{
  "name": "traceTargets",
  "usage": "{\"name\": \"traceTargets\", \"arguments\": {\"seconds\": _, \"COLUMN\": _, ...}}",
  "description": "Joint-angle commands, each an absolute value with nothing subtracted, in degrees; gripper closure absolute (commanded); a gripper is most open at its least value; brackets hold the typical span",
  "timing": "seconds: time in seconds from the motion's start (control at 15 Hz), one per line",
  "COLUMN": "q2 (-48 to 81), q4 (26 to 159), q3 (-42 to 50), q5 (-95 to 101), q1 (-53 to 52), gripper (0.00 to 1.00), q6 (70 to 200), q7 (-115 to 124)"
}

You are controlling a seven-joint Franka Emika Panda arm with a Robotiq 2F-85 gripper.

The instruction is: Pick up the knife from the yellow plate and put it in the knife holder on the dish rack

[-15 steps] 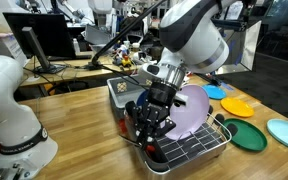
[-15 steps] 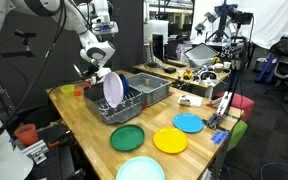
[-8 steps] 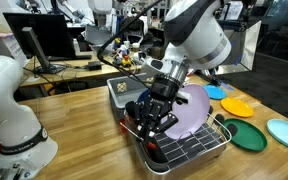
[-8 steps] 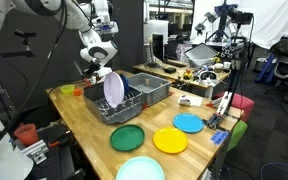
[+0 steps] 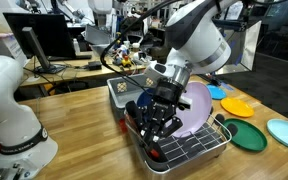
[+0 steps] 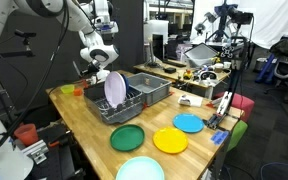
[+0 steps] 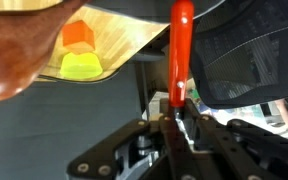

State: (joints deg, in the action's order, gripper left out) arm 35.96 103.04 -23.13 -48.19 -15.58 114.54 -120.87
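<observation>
In the wrist view the orange-red knife (image 7: 181,45) sticks straight out from my gripper (image 7: 179,113), whose jaws are shut on its lower end. In both exterior views the gripper (image 5: 158,122) (image 6: 92,78) hangs over one end of the dish rack (image 5: 206,146) (image 6: 124,108). The black knife holder (image 5: 134,110) stands at that end, right beside the gripper and partly hidden by it. The yellow plate (image 5: 236,106) (image 6: 170,140) lies flat on the table, away from the rack, with nothing on it.
A pale lavender plate (image 5: 196,108) (image 6: 113,88) stands upright in the rack. A grey bin (image 5: 117,90) (image 6: 150,88) sits behind the rack. A dark green plate (image 5: 249,135) (image 6: 127,137) and light blue plates (image 5: 287,132) (image 6: 189,123) lie near the yellow one. An orange block and a yellow-green object lie beyond the rack.
The gripper has shifted slightly along the rack's end with the knife still held. The lavender plate has also moved slightly in the rack.
</observation>
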Motion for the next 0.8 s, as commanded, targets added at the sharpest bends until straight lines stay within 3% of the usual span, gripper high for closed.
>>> {"name": "traceTargets", "arguments": {"seconds": 0.0, "q2": 37.5, "q4": 103.9, "q3": -22.6, "q5": -50.1, "q1": -14.0, "gripper": 0.96, "q6": 112.3, "q7": -124.2}}
{"name": "traceTargets", "arguments": {"seconds": 0.73, "q2": 39.1, "q4": 104.0, "q3": -21.0, "q5": -51.8, "q1": -14.1, "gripper": 0.96, "q6": 106.4, "q7": -127.4}}
